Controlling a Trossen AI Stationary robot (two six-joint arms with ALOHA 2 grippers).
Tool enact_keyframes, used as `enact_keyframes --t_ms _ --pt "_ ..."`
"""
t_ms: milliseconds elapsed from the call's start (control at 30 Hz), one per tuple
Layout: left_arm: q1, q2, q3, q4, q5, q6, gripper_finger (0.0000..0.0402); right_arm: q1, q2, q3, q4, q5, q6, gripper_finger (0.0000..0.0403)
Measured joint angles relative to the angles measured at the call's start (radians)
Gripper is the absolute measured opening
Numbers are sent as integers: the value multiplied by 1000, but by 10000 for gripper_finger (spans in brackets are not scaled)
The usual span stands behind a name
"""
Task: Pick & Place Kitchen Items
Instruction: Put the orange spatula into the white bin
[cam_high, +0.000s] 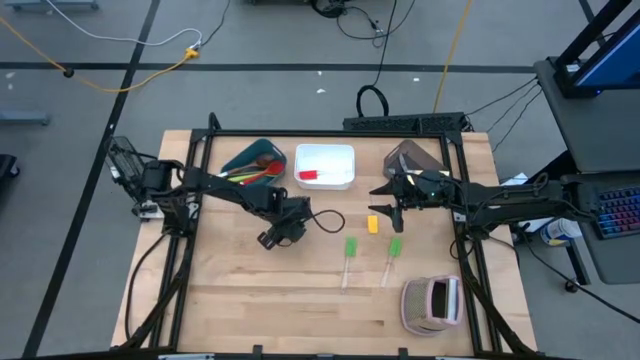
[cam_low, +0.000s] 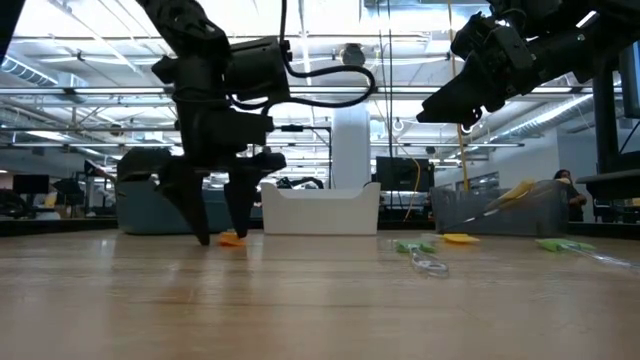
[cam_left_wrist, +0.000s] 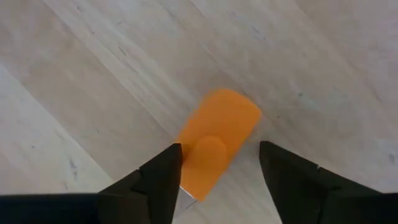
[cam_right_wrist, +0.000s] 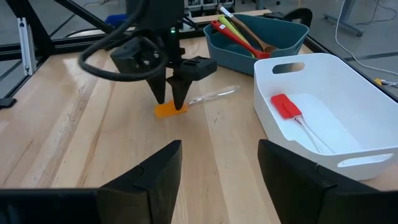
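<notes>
An orange spatula (cam_left_wrist: 217, 134) on a clear stick (cam_right_wrist: 214, 96) lies flat on the wooden table. My left gripper (cam_left_wrist: 219, 171) points down over its head, open, one finger on each side, close above the table (cam_low: 222, 232). I see no touch. My right gripper (cam_right_wrist: 217, 180) hangs open and raised (cam_low: 450, 100) near the brown bin, holding nothing. A yellow spatula (cam_high: 373, 224) and two green ones (cam_high: 350, 248) (cam_high: 394, 248) lie on the table. A red spatula (cam_right_wrist: 286, 106) lies in the white bin (cam_high: 340, 180).
The teal bin (cam_high: 243, 157) at the back holds red, green and wooden utensils. The brown bin (cam_high: 420, 155) stands at the back right. A pink-grey striped object (cam_high: 432, 303) sits near the front right. A black frame (cam_high: 330, 132) runs around the table.
</notes>
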Motion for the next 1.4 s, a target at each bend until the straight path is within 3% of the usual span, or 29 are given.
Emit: enact_keyframes --t_ms 433,1167,1400 --pt "72 3 -2 111 43 99 200 0 0 0 0 0 0 200" --pt "90 58 3 111 83 -87 198 0 0 0 -4 0 0 199" --pt "112 59 1 89 139 -194 123 0 0 0 -4 0 0 198"
